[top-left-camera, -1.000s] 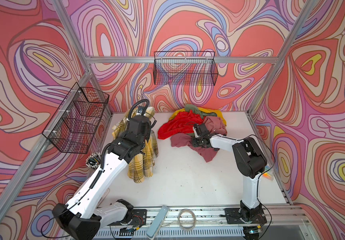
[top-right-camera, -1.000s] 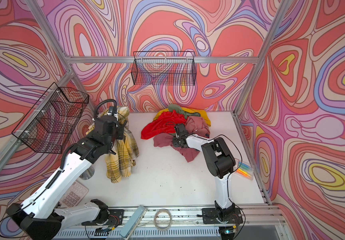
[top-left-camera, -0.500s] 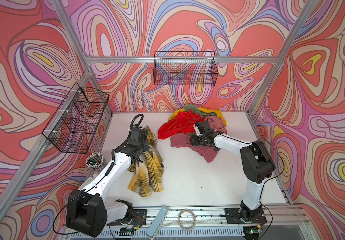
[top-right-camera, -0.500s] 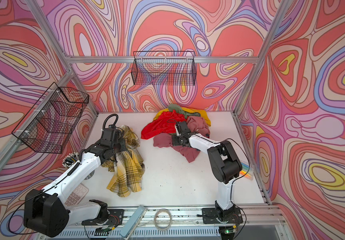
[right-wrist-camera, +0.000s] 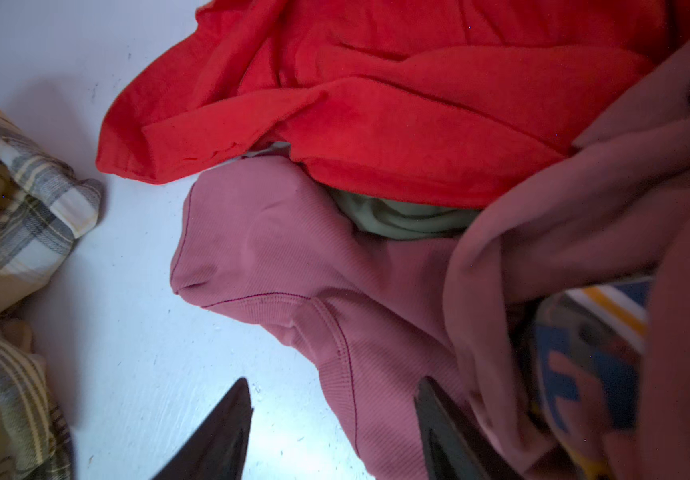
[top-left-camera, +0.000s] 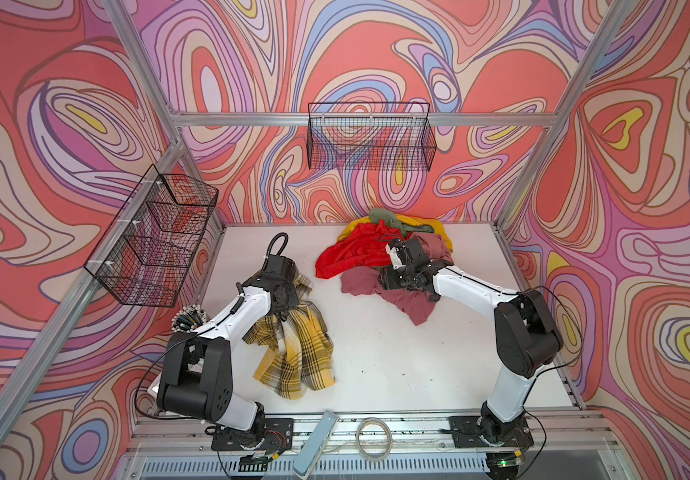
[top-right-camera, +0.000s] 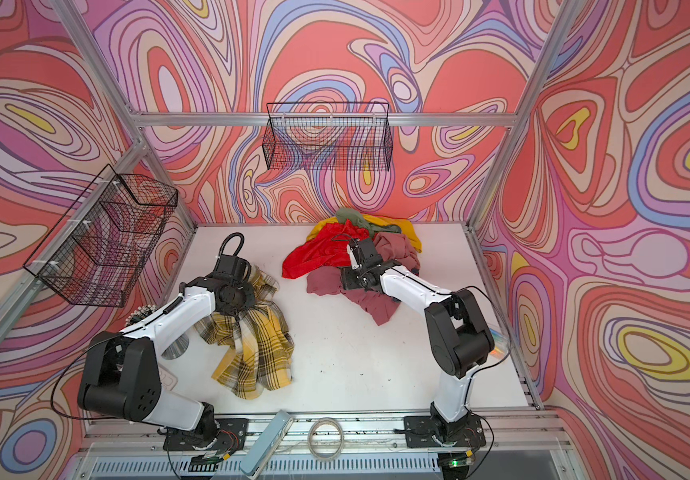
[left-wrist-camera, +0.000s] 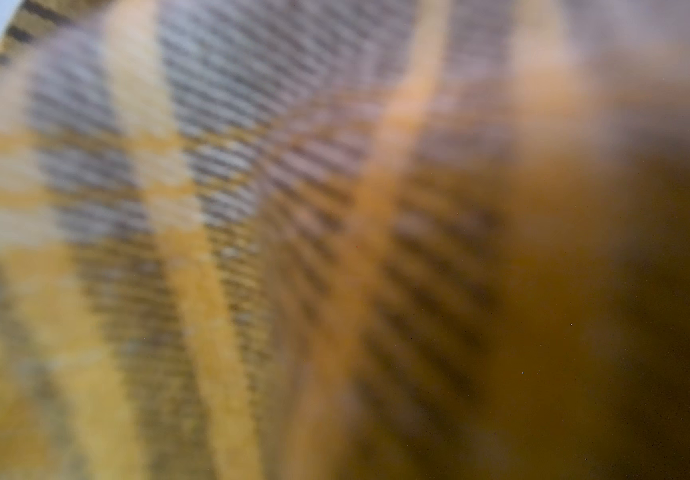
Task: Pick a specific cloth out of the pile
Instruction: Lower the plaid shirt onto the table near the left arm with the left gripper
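Left claw [top-left-camera: 282, 305]: hidden in both top views beneath its own wrist and a bunch of fabric; closed tight on the plaid cloth [top-left-camera: 293, 353], low over the table [top-left-camera: 397, 353].
Left wrist view: filled with blurred plaid cloth [left-wrist-camera: 210, 208] right up against the lens; no fingers show.
Plaid cloth: gathered at the left claw [top-right-camera: 233, 309] and fanning out from it in folds across the table, toward the front edge; a smaller fold lies on the far side of the claw. It lies well apart from the pile [top-left-camera: 376, 257].
Right claw [right-wrist-camera: 331, 415]: fingers [right-wrist-camera: 227, 432] spread apart, clamped on nothing. Bare table shows between them, along with the edge of the pink cloth [right-wrist-camera: 293, 270].
Right claw, top views: at the near edge of the pile [top-right-camera: 335, 257], low over the pink cloth [top-left-camera: 414, 303].
Pink cloth: just ahead of the right claw and against one finger, spreading back under the arm.
Red cloth [right-wrist-camera: 376, 104]: beyond the pink cloth from the right claw, lying partly over it.
Green cloth [right-wrist-camera: 397, 220]: a strip showing between the red and pink cloths.
Yellow cloth [top-left-camera: 443, 232]: at the far edge of the pile, beyond the right claw, by the back wall.
Plaid cloth from the right wrist [right-wrist-camera: 15, 199]: off to one side of the right claw, with bare table between it and the pile.
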Robot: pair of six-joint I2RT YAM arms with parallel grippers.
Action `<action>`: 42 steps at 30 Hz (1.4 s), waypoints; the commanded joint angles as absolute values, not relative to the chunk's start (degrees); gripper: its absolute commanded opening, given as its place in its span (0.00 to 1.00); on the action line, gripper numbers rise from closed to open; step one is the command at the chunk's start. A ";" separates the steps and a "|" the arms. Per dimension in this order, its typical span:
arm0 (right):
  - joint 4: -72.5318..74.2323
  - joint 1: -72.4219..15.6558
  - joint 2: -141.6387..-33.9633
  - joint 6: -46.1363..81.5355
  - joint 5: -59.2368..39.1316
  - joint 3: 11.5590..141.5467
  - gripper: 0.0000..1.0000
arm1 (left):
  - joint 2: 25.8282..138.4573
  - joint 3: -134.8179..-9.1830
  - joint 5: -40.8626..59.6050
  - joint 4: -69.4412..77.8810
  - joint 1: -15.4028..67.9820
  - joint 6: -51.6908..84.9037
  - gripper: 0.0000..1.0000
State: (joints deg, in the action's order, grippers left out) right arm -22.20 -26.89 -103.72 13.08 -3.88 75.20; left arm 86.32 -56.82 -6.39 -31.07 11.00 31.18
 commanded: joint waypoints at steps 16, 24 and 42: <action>-22.51 -27.52 -96.20 11.43 -2.68 74.71 0.65 | 70.88 -80.28 -12.18 -36.74 8.25 21.88 0.00; -20.57 -29.47 -95.91 10.73 -1.34 74.97 0.65 | 62.79 -81.16 -8.71 -21.36 8.50 14.38 0.00; -21.78 -33.63 -97.65 10.31 -0.55 76.82 0.63 | 48.58 -45.05 -30.45 -27.51 20.27 25.10 0.00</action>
State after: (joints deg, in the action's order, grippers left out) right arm -20.67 -33.21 -97.30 11.03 -0.97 75.22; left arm 46.76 -44.18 -24.99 -24.80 20.12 20.75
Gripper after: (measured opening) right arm 0.630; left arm 0.088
